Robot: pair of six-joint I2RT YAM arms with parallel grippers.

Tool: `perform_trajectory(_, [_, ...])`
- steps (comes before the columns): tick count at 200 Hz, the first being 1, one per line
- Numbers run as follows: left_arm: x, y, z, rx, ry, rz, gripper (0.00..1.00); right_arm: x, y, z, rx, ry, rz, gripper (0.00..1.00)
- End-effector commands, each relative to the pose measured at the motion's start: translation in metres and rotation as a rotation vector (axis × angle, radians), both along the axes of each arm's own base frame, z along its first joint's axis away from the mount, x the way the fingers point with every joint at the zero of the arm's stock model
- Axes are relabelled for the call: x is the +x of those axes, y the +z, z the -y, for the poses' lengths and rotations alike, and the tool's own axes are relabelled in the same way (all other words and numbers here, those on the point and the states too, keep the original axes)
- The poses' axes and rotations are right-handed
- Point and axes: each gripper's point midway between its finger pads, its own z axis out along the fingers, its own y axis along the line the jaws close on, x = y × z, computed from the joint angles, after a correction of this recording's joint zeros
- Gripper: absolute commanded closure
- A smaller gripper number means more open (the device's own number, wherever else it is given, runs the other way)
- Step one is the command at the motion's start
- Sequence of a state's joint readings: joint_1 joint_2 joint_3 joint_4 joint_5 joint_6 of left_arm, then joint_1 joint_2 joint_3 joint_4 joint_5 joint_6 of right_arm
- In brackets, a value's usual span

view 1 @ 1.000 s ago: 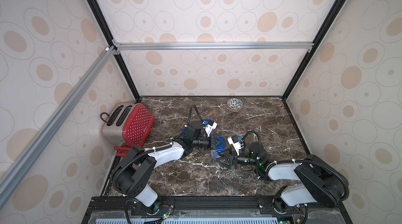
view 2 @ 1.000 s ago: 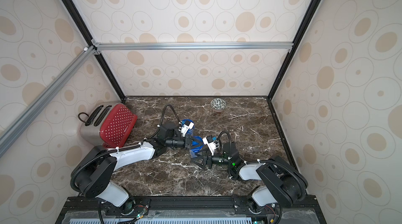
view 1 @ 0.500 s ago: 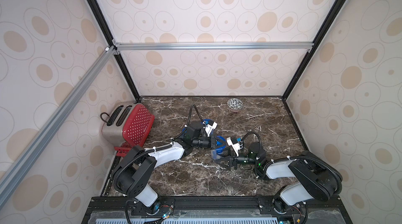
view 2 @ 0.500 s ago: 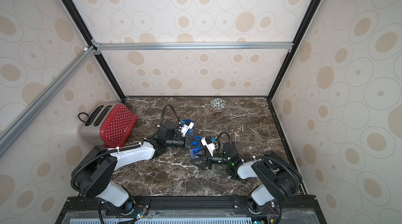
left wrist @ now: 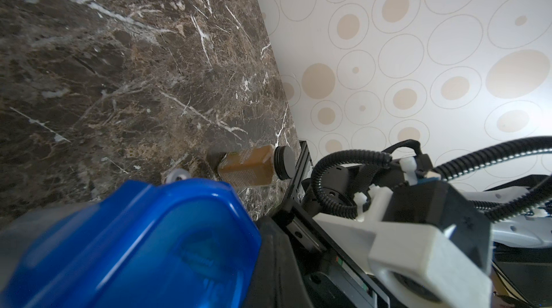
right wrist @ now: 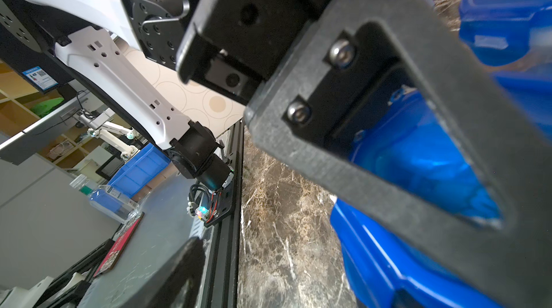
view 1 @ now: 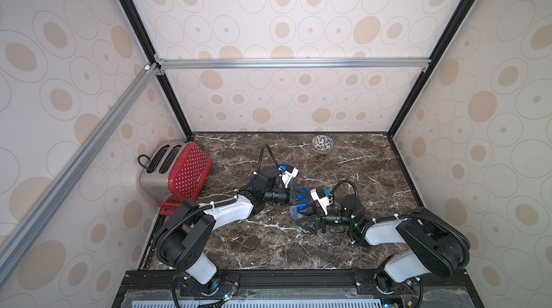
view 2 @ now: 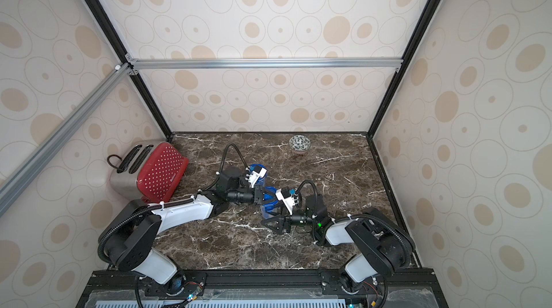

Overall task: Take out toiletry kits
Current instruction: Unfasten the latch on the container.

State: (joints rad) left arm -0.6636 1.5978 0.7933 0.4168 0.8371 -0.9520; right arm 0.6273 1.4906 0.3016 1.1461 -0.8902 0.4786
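Two robot arms reached over one dark marble table (view 1: 268, 246). Counted: two clear jars with blue lids, the near jar (view 1: 295, 210) and the far jar (view 2: 257, 171); one red dotted toaster (view 1: 179, 172) with two slots; one patterned bowl (view 1: 323, 144); one brown jar (left wrist: 248, 169) with a dark cap, its label print too blurred to read. The left fingers (view 1: 292, 196) were closed at the near jar's lid; the right fingers (view 1: 308, 220) stood parted just beside that jar. The toiletry kits could not be made out in any view.

The toaster (view 1: 188, 172) is red with white dots. The counter (view 1: 268, 246) under it is dark brown marble, veined white.
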Motion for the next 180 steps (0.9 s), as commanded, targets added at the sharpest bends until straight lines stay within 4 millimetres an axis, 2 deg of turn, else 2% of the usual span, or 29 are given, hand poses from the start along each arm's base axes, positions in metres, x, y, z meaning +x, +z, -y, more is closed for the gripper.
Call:
perform_trajectory(1, [-0.035,-0.110,-0.034,0.311,0.031,-0.253,1.00,-0.015,0.048,-0.013,0.084,0.124,0.158,0.22])
perform_trajectory(22, [-0.035,-0.108,-0.033,0.314,0.028,-0.251,1.00,-0.023,0.046,-0.010,0.032,0.138,0.150,0.22])
perform_trajectory(53, [-0.033,-0.106,-0.032,0.315,0.026,-0.247,1.00,-0.032,0.061,-0.001,0.040,0.130,0.211,0.21])
perform_trajectory(100, [-0.030,-0.094,-0.030,0.313,0.019,-0.229,1.00,-0.035,0.064,0.003,0.010,0.119,0.219,0.20])
perform_trajectory(125, [-0.026,-0.072,-0.028,0.315,0.011,-0.191,1.00,-0.033,0.064,0.005,0.000,0.100,0.223,0.20])
perform_trajectory(168, [-0.020,-0.016,-0.026,0.311,-0.014,-0.094,1.00,-0.030,0.065,0.008,-0.016,0.066,0.236,0.19])
perform_trajectory(180, [-0.019,-0.002,-0.027,0.311,-0.017,-0.067,0.93,-0.029,0.066,0.009,-0.023,0.056,0.240,0.19])
